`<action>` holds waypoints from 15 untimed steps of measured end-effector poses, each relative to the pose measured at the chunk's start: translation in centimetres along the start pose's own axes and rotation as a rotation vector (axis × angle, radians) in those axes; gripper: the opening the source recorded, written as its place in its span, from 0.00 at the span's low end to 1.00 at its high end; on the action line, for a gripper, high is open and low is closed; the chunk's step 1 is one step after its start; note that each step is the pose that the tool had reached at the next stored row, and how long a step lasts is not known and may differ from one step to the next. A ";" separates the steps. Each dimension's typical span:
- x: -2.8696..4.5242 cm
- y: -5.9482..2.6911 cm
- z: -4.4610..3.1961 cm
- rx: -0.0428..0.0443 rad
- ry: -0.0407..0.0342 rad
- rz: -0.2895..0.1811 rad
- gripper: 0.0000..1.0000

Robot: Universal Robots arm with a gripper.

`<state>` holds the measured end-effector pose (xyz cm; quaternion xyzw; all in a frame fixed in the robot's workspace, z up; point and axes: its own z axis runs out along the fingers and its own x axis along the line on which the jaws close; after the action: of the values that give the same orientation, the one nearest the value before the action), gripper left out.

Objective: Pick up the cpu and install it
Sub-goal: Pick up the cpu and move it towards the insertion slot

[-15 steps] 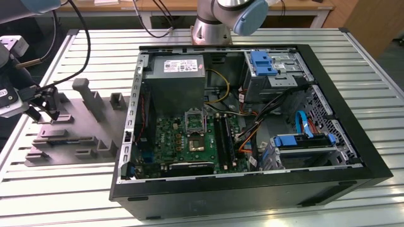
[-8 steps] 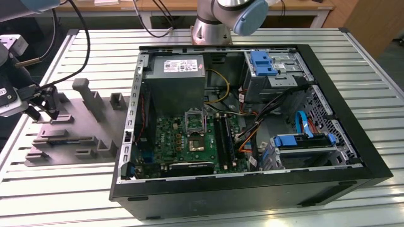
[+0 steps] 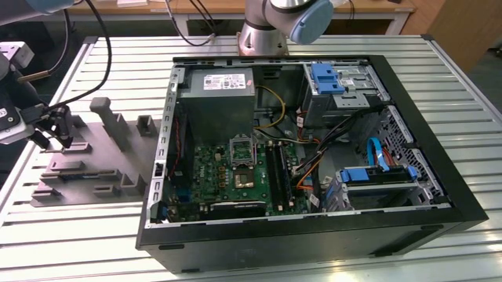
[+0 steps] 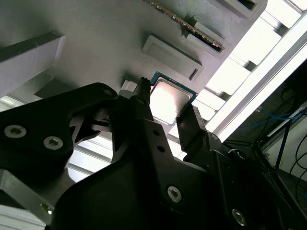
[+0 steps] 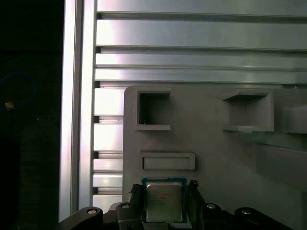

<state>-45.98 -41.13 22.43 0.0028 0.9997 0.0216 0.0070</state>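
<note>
The cpu [image 5: 163,200] is a small square chip with a pale metal top and a greenish rim, also seen in the second wrist view [image 4: 168,100]. My gripper [image 5: 164,197] has a black finger against each of two opposite edges and is shut on the chip. In the exterior view the gripper [image 3: 53,143] hangs just above the grey fixture plate [image 3: 86,176] at that view's left, well apart from the open computer case [image 3: 314,147]. Inside the case, the metal-framed socket [image 3: 244,176] sits on the green motherboard.
Grey blocks and posts [image 3: 106,114] rise from the fixture plate close to the gripper. The plate has rectangular recesses [image 5: 153,111]. The slatted aluminium table [image 3: 79,235] runs under everything. The case holds a power supply [image 3: 223,94], cables and blue drive brackets [image 3: 377,176].
</note>
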 end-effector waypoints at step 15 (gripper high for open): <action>-0.01 0.01 -0.32 0.0000 0.0000 0.000 0.47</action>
<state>-45.98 -41.13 22.75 0.0028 0.9997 0.0216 0.0070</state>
